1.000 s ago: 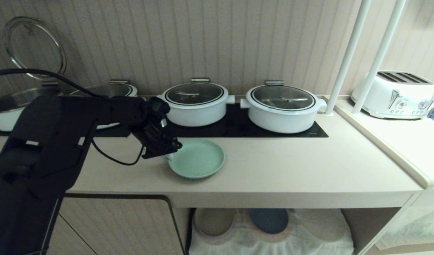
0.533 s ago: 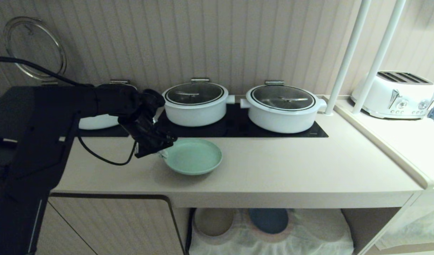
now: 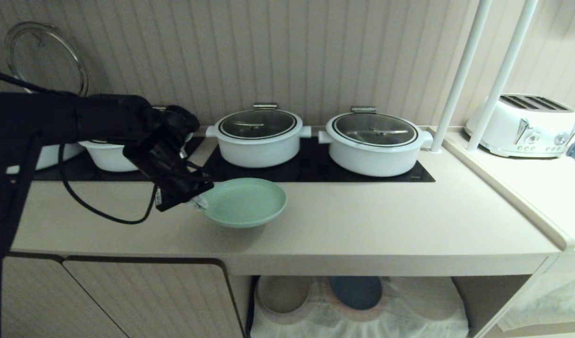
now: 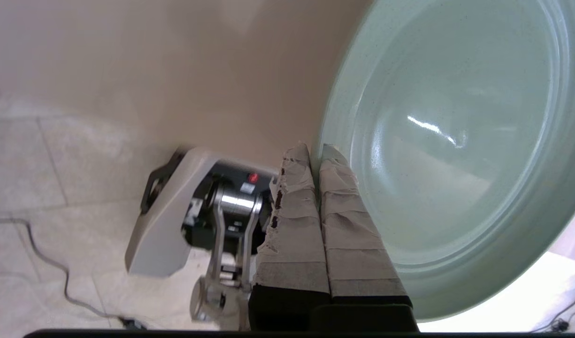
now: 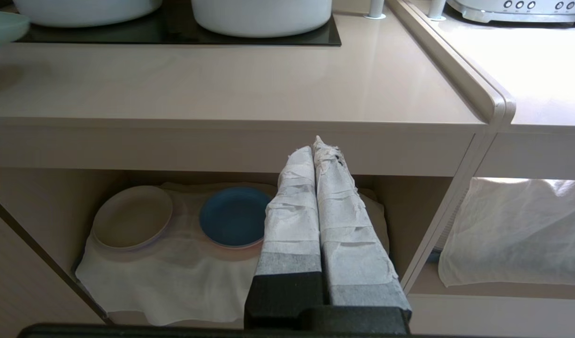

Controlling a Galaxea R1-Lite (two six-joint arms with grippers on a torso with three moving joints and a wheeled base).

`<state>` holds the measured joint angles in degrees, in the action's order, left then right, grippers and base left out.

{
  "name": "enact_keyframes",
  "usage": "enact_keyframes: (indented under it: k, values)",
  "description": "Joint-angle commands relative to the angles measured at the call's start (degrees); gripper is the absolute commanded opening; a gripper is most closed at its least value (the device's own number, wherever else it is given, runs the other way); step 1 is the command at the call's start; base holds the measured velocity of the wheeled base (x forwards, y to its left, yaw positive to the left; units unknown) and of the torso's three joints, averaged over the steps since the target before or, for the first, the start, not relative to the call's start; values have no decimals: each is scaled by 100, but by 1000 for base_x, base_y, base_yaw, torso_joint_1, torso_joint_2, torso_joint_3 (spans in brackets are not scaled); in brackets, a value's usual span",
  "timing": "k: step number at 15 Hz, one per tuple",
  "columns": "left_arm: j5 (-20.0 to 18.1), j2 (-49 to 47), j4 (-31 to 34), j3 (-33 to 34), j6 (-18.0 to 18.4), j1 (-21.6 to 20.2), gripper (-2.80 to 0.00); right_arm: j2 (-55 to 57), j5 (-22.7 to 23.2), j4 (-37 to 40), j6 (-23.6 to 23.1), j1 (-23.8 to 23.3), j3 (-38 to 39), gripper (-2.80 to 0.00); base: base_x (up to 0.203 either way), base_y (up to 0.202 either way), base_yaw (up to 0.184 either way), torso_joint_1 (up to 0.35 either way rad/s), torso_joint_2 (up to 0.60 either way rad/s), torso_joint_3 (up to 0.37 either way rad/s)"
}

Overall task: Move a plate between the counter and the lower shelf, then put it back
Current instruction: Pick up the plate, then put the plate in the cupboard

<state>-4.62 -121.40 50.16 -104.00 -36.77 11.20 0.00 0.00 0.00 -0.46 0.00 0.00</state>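
We see the plate (image 3: 244,202) lifted clear of the counter (image 3: 362,225), tilted, its shadow on the worktop beneath it; it hangs over the counter's front half, at 6 o'clock from the middle white pot (image 3: 259,137). The left gripper (image 3: 199,201) pinches the plate's rim at its 9 o'clock side, taped fingers (image 4: 336,206) closed tight on the edge, one on each face of the rim. In the left wrist view we see the plate (image 4: 456,141) from its upper face, with the floor and the robot's base (image 4: 174,220) past it. At 12 o'clock from the plate sit the hob panels (image 3: 315,169) with white pots, another pot (image 3: 374,143) at about 2 o'clock. At 4 to 5 o'clock, under the counter, we see the lower shelf (image 5: 48,202) with white cloth (image 5: 174,277), an off-white plate (image 5: 132,217) and a blue plate (image 5: 233,216) side by side on it, apart. The right gripper (image 5: 315,150) hangs in front of that shelf, fingers pressed together, holding nothing. A toaster (image 3: 524,124) stands far out at 3 o'clock on the paler top.
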Motion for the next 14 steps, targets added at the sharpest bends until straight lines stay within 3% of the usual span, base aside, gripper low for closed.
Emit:
enact_keyframes:
  k: [1, 11, 14]
  values:
    - [-4, 608, 17, 517, -23, -40, -280, 0, 0, 0, -6, 0, 0, -280, 0, 0, 0, 0, 0, 0]
    - [-79, 3124, -374, 3662, -24, -68, -280, 0, 0, 2, -6, 0, 0, -280, 0, 0, 0, 0, 0, 0]
    - [-81, 3769, -481, 4212, -21, -202, -280, 0, 0, 0, -6, 0, 0, -280, 0, 0, 0, 0, 0, 0]
